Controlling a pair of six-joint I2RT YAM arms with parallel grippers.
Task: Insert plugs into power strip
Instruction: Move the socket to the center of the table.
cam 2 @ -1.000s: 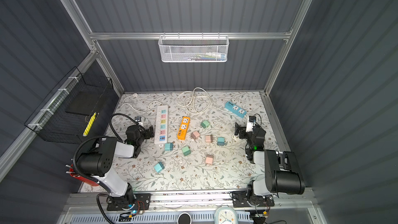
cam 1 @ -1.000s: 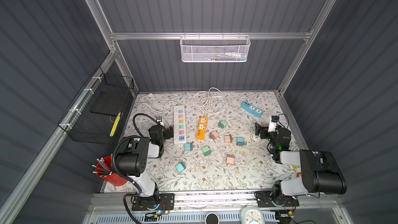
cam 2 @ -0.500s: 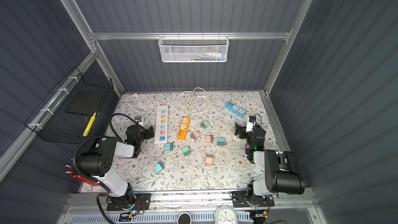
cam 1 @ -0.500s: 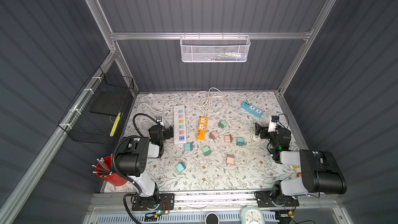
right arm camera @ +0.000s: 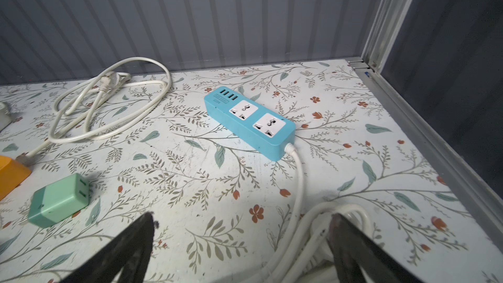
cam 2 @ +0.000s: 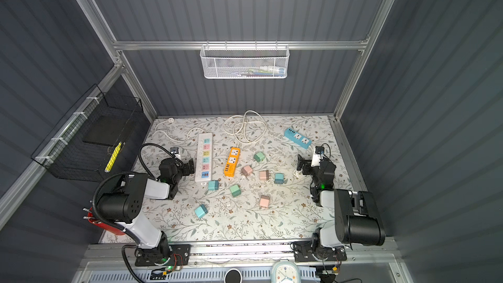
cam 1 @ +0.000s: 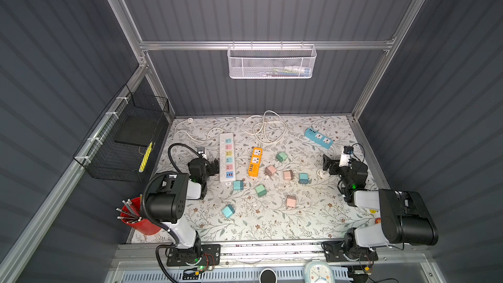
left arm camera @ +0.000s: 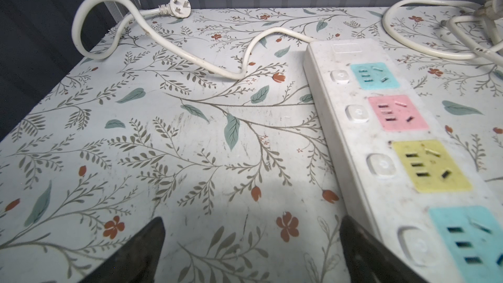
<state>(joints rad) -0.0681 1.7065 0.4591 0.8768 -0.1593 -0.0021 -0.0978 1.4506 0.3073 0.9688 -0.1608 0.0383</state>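
Floral-print counter (cam 1: 258,227) first, from its front edge: your eight small pastel plastic cube plugs (cam 1: 260,190) lie loose across the middle, none seated in any socket. Nearest you is a teal cube plug (cam 1: 228,210), then a pink cube plug (cam 1: 290,202). The rest cluster further in, several on their sides with prongs pointing along the counter. Your left pincer (left arm camera: 251,230) sits low, jaws wide apart with nothing between them, one finger just beside the long white power strip with coloured socket panels (left arm camera: 381,137). Your right pincer (right arm camera: 242,223) is likewise spread and empty, poised over a coil of white cord (right arm camera: 345,207), a mint-green cube plug (right arm camera: 58,200) off to one side. Beyond lie the short orange power strip (cam 1: 255,162), the blue power strip with two white sockets (right arm camera: 249,123), and a tangle of white cable (right arm camera: 107,81) by the back wall.

Trouble I would expect: a plug taken on its side needs turning before its prongs face a socket, and a shallow pinch on a smooth cube could let it twist out. No strip looks fastened, so an off-centre push may slide it rather than seat the prongs. Your right arm could snag that cord and drag the blue strip.
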